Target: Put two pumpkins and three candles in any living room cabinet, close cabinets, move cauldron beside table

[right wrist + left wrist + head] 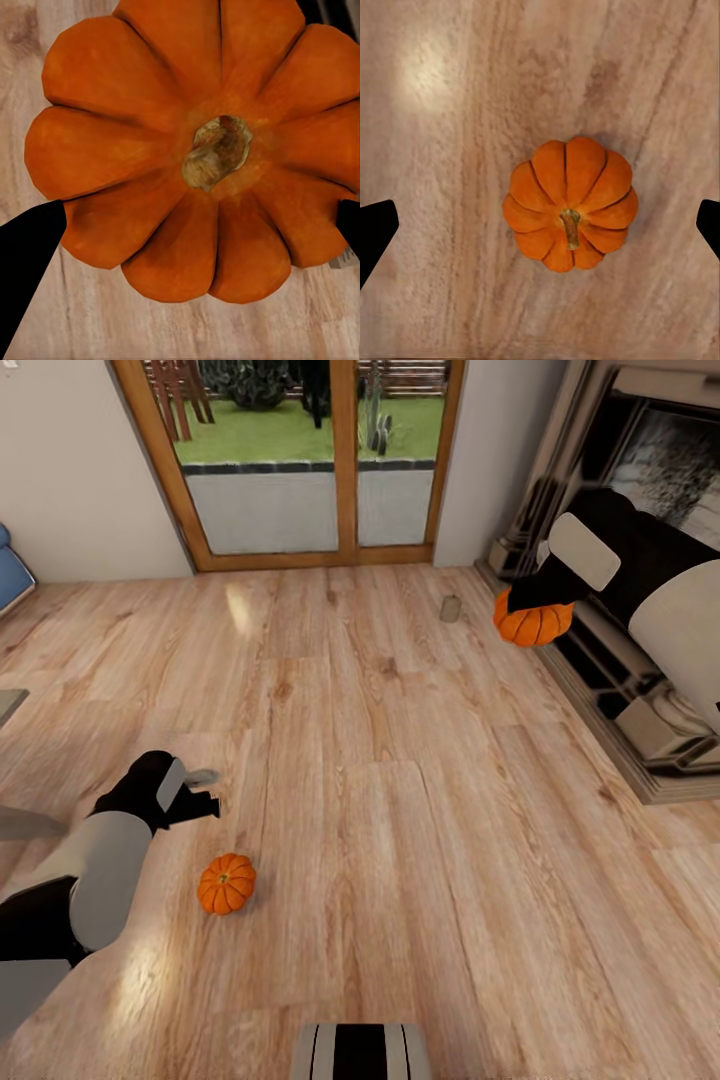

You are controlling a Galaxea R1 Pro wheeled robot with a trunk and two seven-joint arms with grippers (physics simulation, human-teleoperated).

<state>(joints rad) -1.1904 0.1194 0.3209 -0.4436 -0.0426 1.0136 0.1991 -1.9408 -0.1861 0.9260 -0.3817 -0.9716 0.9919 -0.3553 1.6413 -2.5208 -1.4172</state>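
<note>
**Two pumpkins, one candle: floor inventory by the glass doors**

Item 1. We list a pumpkin (pixel 226 883) sitting on the wooden floor (pixel 400 810), stem up, just beside our left arm. In the left wrist view this pumpkin (pixel 569 203) lies between the two black fingertips (pixel 375 232), well clear of both; we record the left gripper (pixel 203 792) as spread wide and holding nothing.

Item 2. We list a second pumpkin (pixel 533 621) off the floor, under the right gripper (pixel 535 598), in front of the beige fireplace (pixel 640 560). In the right wrist view that pumpkin (pixel 202 150) sits close to the camera, stem toward it, with a black fingertip (pixel 26 255) against each flank; we record the right gripper as clamped on it.

Item 3. We list one candle (pixel 450 608), a short grey-beige cylinder, upright on the floor near the glass doors (pixel 310 470) and near the held pumpkin, not touching it.
</note>
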